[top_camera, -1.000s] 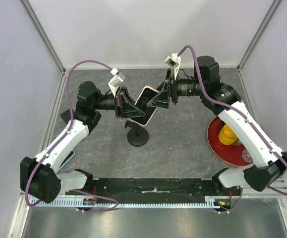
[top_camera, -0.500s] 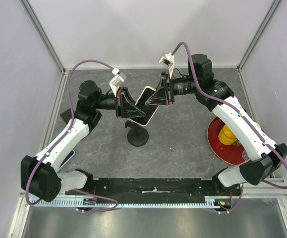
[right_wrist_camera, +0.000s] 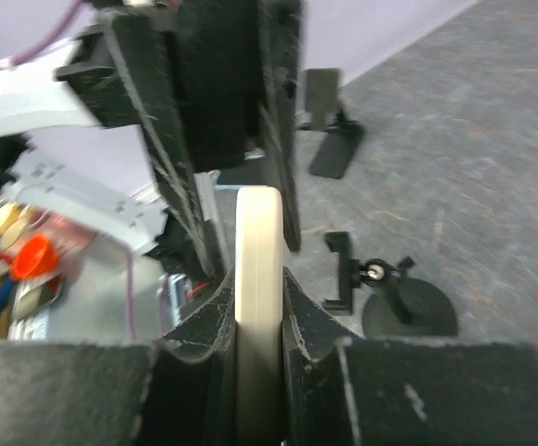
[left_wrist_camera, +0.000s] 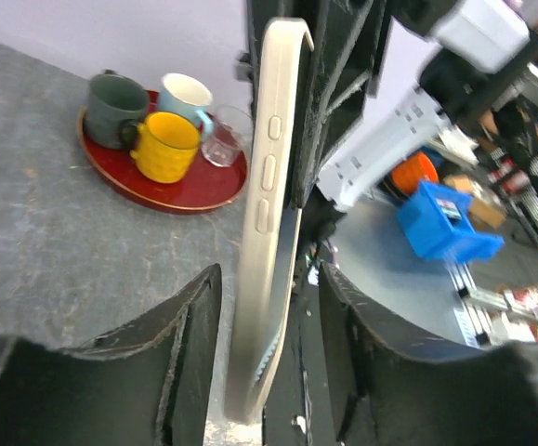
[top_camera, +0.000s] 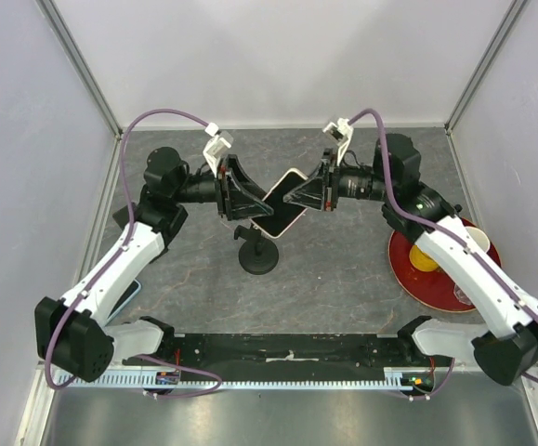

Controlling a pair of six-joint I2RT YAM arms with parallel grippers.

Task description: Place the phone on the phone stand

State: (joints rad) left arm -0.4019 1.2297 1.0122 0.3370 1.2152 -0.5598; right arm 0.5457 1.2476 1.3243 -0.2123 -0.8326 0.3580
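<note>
Two claws meet over the grey stone-patterned bench (top_camera: 343, 269), near the black phone stand (top_camera: 257, 253). The right claw (right_wrist_camera: 257, 290) pinches the cream-cased smartphone (top_camera: 285, 199) edge-on in mid-air. The left claw (left_wrist_camera: 269, 277) stands spread around it.

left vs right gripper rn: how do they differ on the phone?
Grip: the right gripper is pinched shut on the phone. The left gripper has its jaws apart, with a gap on each side of the phone.
Direction: the left gripper reaches in from the left and the right gripper from the right, tips facing.
Shared: both straddle the same phone, in the air above the phone stand.
</note>
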